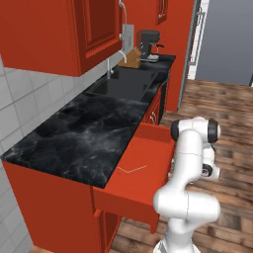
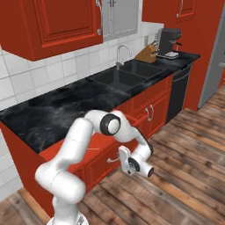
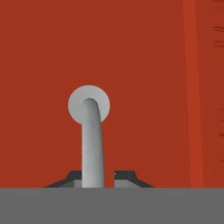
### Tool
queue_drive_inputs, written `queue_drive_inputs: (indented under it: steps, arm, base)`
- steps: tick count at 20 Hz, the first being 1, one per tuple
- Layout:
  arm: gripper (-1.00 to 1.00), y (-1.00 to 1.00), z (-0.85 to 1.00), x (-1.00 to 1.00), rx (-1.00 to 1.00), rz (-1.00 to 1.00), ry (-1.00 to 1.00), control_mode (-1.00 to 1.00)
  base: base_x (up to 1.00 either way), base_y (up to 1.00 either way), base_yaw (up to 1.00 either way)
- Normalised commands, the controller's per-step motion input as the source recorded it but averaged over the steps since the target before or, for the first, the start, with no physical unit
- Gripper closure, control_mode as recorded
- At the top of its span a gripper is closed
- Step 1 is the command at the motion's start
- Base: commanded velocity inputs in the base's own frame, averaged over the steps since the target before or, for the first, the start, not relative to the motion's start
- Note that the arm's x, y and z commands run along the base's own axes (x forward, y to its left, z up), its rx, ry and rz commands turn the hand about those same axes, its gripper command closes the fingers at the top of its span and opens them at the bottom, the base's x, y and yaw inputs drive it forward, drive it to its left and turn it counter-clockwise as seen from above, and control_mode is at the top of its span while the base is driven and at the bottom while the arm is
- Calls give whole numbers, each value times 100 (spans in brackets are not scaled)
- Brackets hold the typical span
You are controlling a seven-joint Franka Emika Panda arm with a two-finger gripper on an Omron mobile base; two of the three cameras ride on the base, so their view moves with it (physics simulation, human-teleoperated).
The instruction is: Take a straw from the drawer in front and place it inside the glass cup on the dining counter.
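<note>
The red drawer (image 1: 153,150) stands pulled out from under the black worktop. On its flat floor lies the thin pale straw (image 1: 132,170), bent near one end. My gripper (image 3: 98,177) is low in front of the drawer's face, shut on the curved silver handle (image 3: 92,140), which runs up between the two dark fingertips. In the right base view the hand sits at the handle (image 2: 113,160) on the drawer front (image 2: 103,169). The glass cup and the dining counter are out of view.
A black marble worktop (image 1: 84,133) runs along the wall to a sink (image 1: 123,84), a knife block (image 1: 131,58) and a coffee machine (image 1: 148,44). Red wall cabinets (image 1: 54,29) hang above. Wooden floor (image 2: 184,176) lies open to the right.
</note>
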Motion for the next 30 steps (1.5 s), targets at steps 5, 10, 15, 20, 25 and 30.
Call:
queue_drive_inputs:
  steps: [5, 10, 15, 20, 25, 30]
  arm:
    - [100, -100, -19, -70, 1, 0, 5, -100]
    - [100, -100, -23, -69, 1, 0, 5, -100]
    - [100, -100, -26, -68, 3, 0, 3, -100]
    - [-100, -95, -24, -47, 2, 0, 3, -100]
    - [-100, -36, -33, -1, -9, -3, 0, -100]
    - [-100, 0, 6, -5, -29, -8, -5, -100]
  base:
    - [0, 0, 0]
    - [0, 0, 0]
    - [0, 0, 0]
    - [0, 0, 0]
    - [0, 0, 0]
    - [0, 0, 0]
